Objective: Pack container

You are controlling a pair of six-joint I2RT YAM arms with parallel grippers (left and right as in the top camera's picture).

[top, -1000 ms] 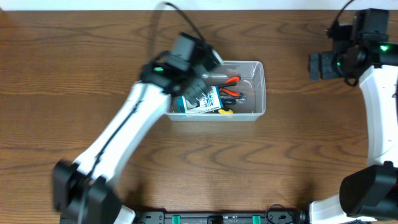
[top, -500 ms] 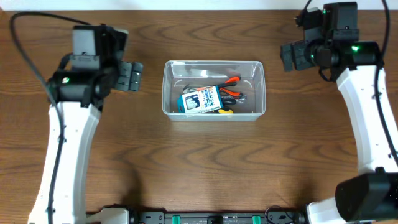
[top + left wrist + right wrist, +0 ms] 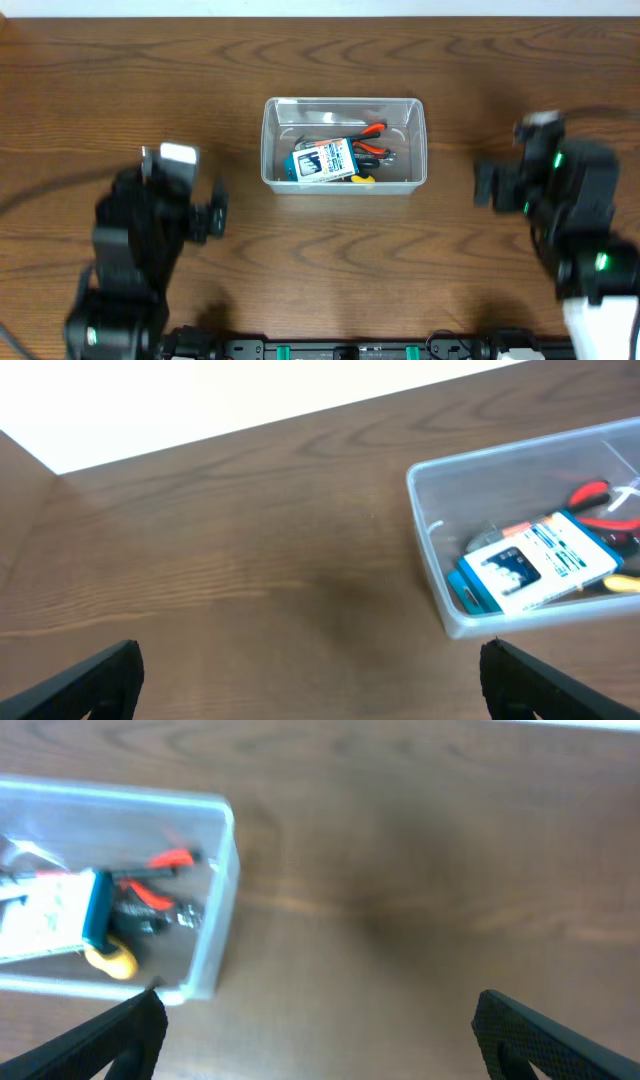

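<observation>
The container (image 3: 345,187), a clear plastic tub with rounded corners and a rim, stands upright on the brown wood surface (image 3: 340,275). It sits between the two end effectors, touched by neither. Inside it a blue-and-white card packet (image 3: 325,161) lies tilted on top of the other contents. Red-handled tools (image 3: 372,131) lie behind and beside the packet, and a small yellow piece (image 3: 360,179) shows at the packet's near edge, against the front wall.

The left end effector (image 3: 215,210) is wide open and holds nothing. In its wrist view the two dark fingertips (image 3: 105,672) stand far apart at the bottom corners, with only bare wood between them. From this end effector the container (image 3: 432,575) lies ahead and to the right, well apart, with its near corner and the packet (image 3: 540,565) turned toward it.

The right end effector (image 3: 484,184) is also spread wide and empty. Its fingertips (image 3: 515,1020) sit at the bottom corners of its own view, over bare surface. From there the container (image 3: 215,925) lies ahead and to the left. Its short end wall faces the end effector, and the red handles (image 3: 170,858) and the yellow piece (image 3: 112,960) show through the plastic.

Both arms look blurred in the overhead view, so finer detail of the fingers cannot be made out there.
</observation>
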